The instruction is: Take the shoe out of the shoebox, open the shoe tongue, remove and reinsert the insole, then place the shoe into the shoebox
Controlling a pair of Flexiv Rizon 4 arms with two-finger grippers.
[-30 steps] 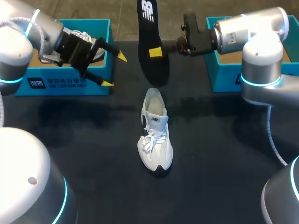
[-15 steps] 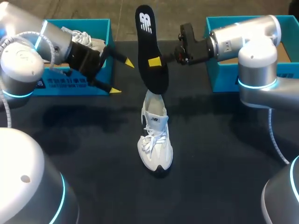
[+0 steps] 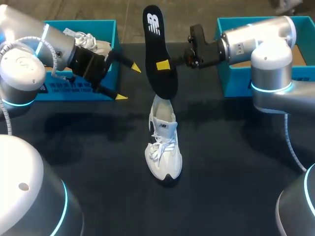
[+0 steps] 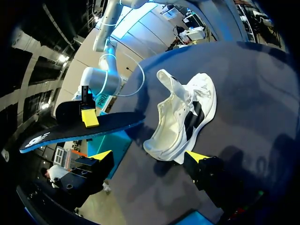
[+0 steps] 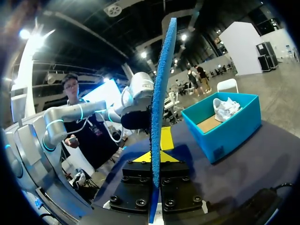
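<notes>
A white shoe (image 3: 164,142) lies on the black table (image 3: 231,162), toe toward me and tongue pulled up. Over its heel hangs the black insole (image 3: 160,54), steeply tilted, with my right gripper (image 3: 165,65) shut on its middle. The insole's lower end is at the heel opening; whether it touches I cannot tell. My left gripper (image 3: 128,82) stands open to the left of the insole, holding nothing. In the left wrist view the shoe (image 4: 185,112) lies just ahead of the open left gripper (image 4: 149,157), beside the insole (image 4: 79,129). The right wrist view shows the insole (image 5: 161,84) edge-on, clamped in the right gripper (image 5: 157,157).
A teal shoebox (image 3: 74,88) at the back left holds a second white shoe (image 3: 91,42), close behind my left arm. Another teal box (image 3: 236,83) stands at the back right under my right arm.
The right gripper has brought the insole down and toward the shoe's heel. The left gripper has shifted right, closer to the insole. In the last half second little moved.
</notes>
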